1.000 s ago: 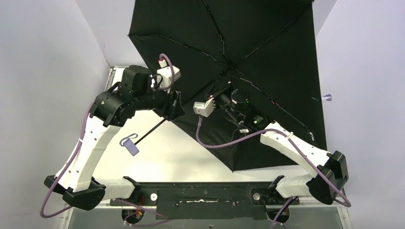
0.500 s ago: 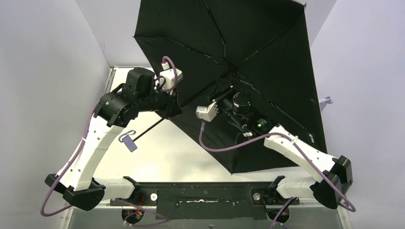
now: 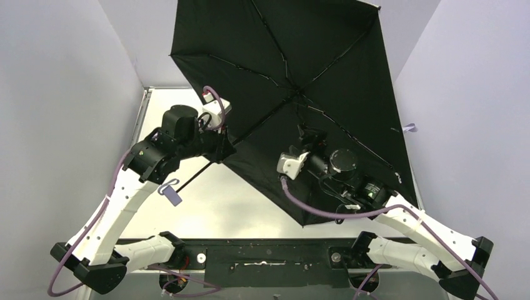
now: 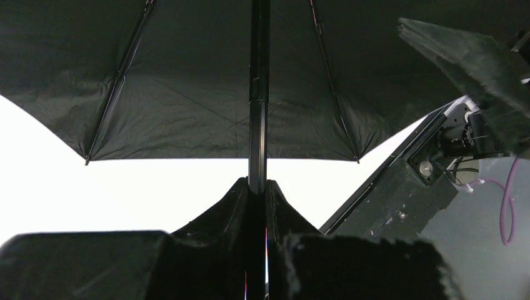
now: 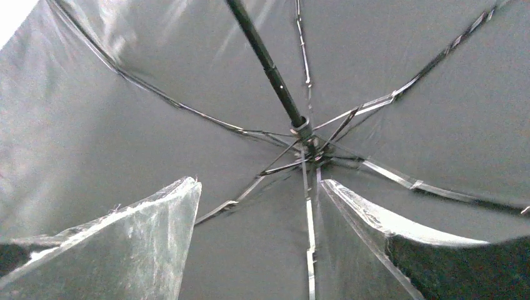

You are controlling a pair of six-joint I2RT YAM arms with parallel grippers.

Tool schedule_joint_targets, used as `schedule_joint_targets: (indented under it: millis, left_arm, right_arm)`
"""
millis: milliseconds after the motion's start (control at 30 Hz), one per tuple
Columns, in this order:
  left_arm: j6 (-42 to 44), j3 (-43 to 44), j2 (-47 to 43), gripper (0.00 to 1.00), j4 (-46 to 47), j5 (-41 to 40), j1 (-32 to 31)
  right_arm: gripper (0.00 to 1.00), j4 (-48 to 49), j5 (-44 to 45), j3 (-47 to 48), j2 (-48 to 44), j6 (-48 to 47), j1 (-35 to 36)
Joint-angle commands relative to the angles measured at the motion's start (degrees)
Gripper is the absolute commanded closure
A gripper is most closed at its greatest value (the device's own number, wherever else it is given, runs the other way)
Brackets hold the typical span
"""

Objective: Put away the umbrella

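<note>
The umbrella (image 3: 294, 56) stands open, its black lining and thin ribs facing the top camera and filling the back of the scene. Its black shaft (image 3: 194, 173) slants down-left to the lavender handle (image 3: 170, 192). My left gripper (image 3: 220, 150) is shut on the shaft (image 4: 258, 94); in the left wrist view both fingers press it at the left gripper (image 4: 257, 187). My right gripper (image 3: 310, 134) is open under the canopy, below the hub (image 5: 302, 128). In its wrist view the right gripper (image 5: 259, 187) holds nothing; a thin rib (image 5: 307, 219) runs between the clear fingers (image 5: 156, 231).
Pale walls close in on the left (image 3: 62, 94) and right (image 3: 469, 94). The canopy's lower corner (image 3: 306, 219) hangs over the white table (image 3: 206, 206). A black rail (image 3: 275, 256) joins the arm bases at the near edge. Purple cables (image 3: 312, 209) trail from both wrists.
My left gripper has closed on the shaft. My right gripper has opened, let go near the hub and drawn back toward the near right. The canopy has shifted only a little.
</note>
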Motion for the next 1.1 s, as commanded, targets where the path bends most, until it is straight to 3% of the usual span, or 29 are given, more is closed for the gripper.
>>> schedule_joint_targets:
  millis: [0, 100, 300, 533, 633, 933, 1067]
  left_arm:
    - [-2.49, -5.03, -4.06, 1.00, 6.02, -2.18, 0.27]
    - [-3.80, -9.02, -7.09, 1.00, 8.32, -3.42, 0.27]
    - [-8.26, -16.88, -12.95, 1.00, 13.04, -5.70, 0.27]
    - [-14.35, -25.81, -16.31, 1.00, 19.51, -4.82, -0.28]
    - [-16.17, -28.23, -17.22, 1.00, 21.95, -4.70, -1.05]
    - [-17.48, -31.71, -18.22, 1.00, 24.44, -4.04, -3.16]
    - [-17.44, -31.93, -18.04, 1.00, 24.67, -3.81, -4.23]
  right_arm:
    - [0.30, 1.43, -2.52, 0.22, -2.48, 31.58, 0.09]
    - [0.27, 2.71, -6.65, -0.80, -3.46, 44.93, 0.14]
    - [0.23, 7.00, -3.74, -2.72, -3.62, 70.93, 0.17]
    - [0.15, -3.15, 14.99, 4.79, 2.81, 96.40, 0.04]
    - [0.12, -2.24, 15.41, 5.34, 4.67, 103.38, -0.08]
    - [0.14, 18.08, 11.38, 1.52, 9.71, 119.03, -0.36]
    - [0.16, 22.38, 11.03, 3.11, 14.58, 122.47, -0.87]
